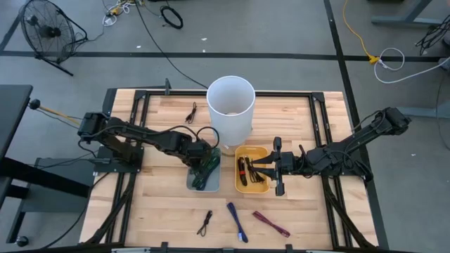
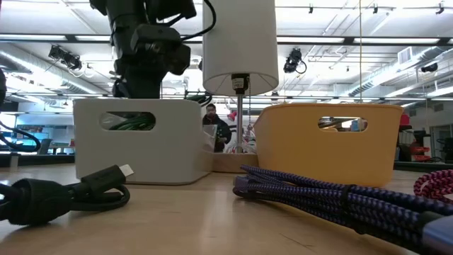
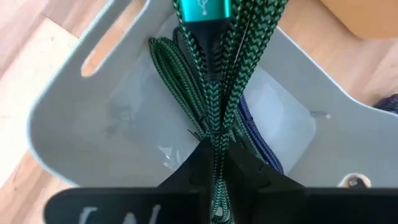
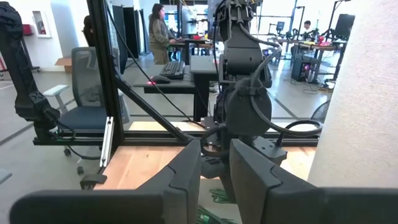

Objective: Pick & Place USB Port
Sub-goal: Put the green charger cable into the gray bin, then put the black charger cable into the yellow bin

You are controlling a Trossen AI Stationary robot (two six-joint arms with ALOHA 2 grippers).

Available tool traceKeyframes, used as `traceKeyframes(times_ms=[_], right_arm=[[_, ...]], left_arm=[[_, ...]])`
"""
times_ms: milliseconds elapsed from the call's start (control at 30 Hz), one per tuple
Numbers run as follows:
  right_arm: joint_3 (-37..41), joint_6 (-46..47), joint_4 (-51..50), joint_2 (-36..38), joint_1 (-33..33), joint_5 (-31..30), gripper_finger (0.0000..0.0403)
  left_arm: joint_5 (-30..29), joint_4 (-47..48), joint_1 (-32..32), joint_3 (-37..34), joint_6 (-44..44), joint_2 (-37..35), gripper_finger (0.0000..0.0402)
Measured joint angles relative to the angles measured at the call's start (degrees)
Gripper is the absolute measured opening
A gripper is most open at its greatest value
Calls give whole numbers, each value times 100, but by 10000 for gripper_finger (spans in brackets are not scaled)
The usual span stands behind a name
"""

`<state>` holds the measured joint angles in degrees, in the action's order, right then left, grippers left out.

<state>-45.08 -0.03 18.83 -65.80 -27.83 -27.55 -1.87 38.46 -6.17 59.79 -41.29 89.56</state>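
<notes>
- Hanging from the left pincer (image 3: 214,165) over the grey bin (image 1: 191,181), the green braided USB cable (image 3: 214,81) is running lengthwise up toward the wrist camera, its teal plug (image 3: 202,9) at the near end, the bundle reaching down into the bin.
- The left pincer's fingers (image 3: 186,174) are pressing together on the green cable, clamped on its strands.
- A dark blue cable (image 3: 258,134) is lying inside the same grey bin, beneath the green one.
- The right pincer (image 1: 261,167) is sitting over the yellow bin (image 1: 241,184), which is holding dark cables (image 1: 246,171); whether its fingers are gripping anything I cannot tell.
- The two bins are standing side by side on the wooden table (image 1: 162,211), just in front of a tall white cylinder (image 1: 230,105).
- Four loose cables are lying on the table: one black (image 1: 191,112) behind the bins, and one black (image 1: 205,223), one blue (image 1: 237,221) and one maroon (image 1: 271,223) in front.
- The table is butcher-block wood set in a black frame, over a grey floor with a fan (image 1: 46,31) and trailing wires.
- The room behind is showing desks, an office chair (image 4: 84,93) and one standing person (image 4: 158,31).
</notes>
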Motion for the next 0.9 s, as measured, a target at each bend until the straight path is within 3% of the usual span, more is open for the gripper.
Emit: traceKeyframes(times_ms=[300,533,700,800,900], right_arm=[[0,-44,-2,0,0,-2,86],[0,-44,-7,0,0,0,86],[0,-44,-15,0,0,0,86],[0,-33,-37,0,0,0,86],[-7,68,-103,0,0,2,86]], left_arm=[[-194,-108,-1,0,9,0,63],[-206,-234,57,4,142,0,66],[-278,-160,59,247,745,-128,67],[-857,154,57,454,1000,-465,66],[-2061,675,59,465,1219,-928,67]])
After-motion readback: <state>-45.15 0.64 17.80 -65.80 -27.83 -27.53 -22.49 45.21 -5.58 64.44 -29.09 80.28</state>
